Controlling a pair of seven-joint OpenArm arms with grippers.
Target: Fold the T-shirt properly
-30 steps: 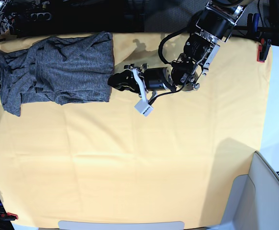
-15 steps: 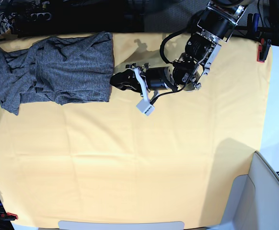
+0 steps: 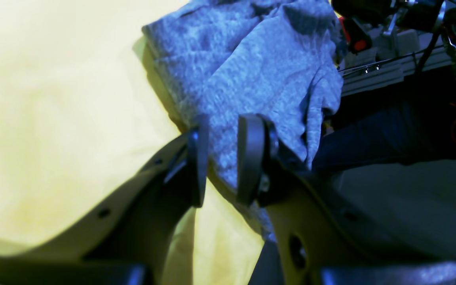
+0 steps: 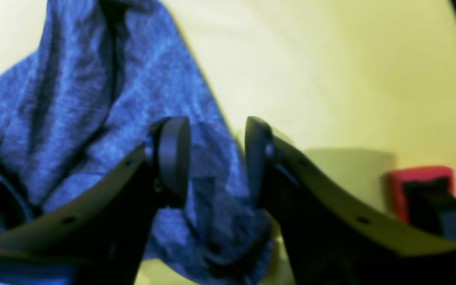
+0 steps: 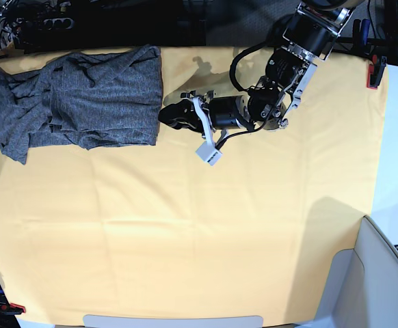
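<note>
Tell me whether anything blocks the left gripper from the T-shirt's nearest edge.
Nothing visible does. The left gripper sits right at the T-shirt edge, with only bare yellow table cloth around it.

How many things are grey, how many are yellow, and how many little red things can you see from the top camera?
Grey: 1, the T-shirt
Yellow: 1, the table cloth
Red: 2, one clamp at the far right edge of the cloth, and one clamp at the near left corner
Total: 4
</note>
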